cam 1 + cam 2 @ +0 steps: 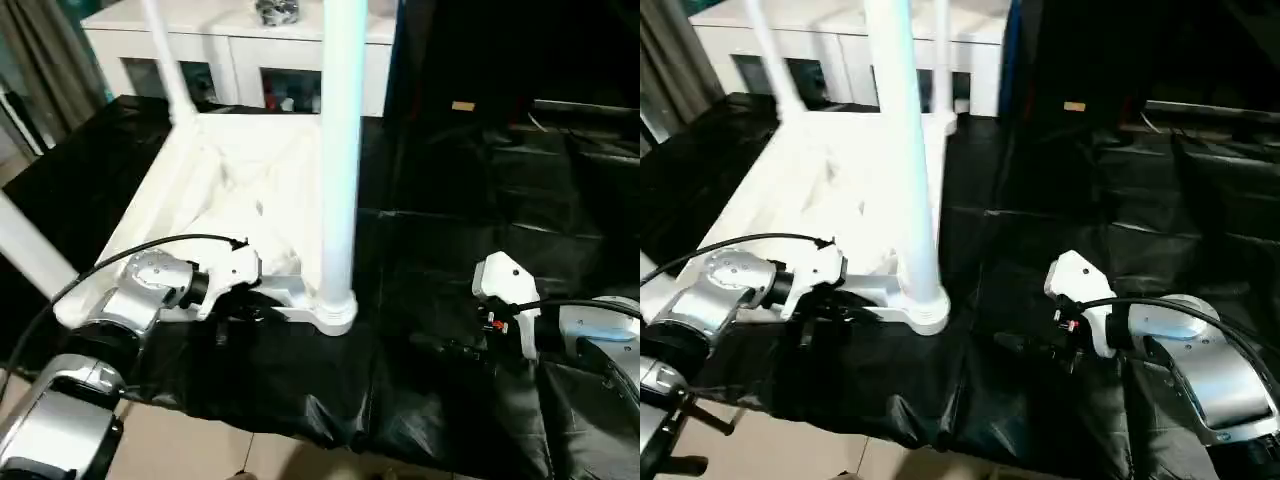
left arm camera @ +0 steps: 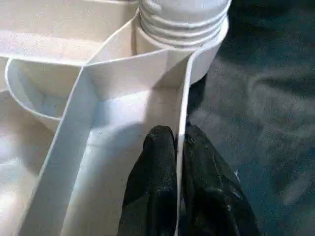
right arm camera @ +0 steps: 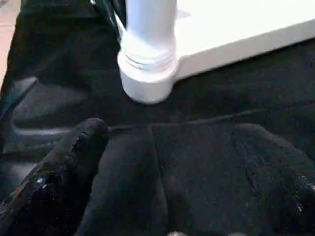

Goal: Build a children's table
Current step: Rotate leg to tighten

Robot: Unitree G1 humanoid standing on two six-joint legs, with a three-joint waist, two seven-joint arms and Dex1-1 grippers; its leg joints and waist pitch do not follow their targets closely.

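The white table top [image 1: 240,170] lies upside down on the black cloth, ribbed underside facing up. A thick white leg [image 1: 340,150] stands upright in its near right corner socket [image 1: 335,310]. Another leg [image 1: 165,60] rises at the far left corner, and a third [image 1: 30,250] leans at the near left. My left gripper [image 2: 179,140] is shut on the top's thin rim wall [image 2: 184,98], one black finger on each side, just beside the near right socket. My right gripper [image 3: 172,130] is open, its fingers [image 3: 74,157] spread wide low over the cloth, right of that socket and apart from it.
A white cabinet with glass doors [image 1: 250,60] stands behind the black-draped table [image 1: 520,200]. The draped table's front edge [image 1: 300,420] drops to the floor [image 1: 200,445] close to my arms. A small tan object [image 1: 462,105] lies at the back right.
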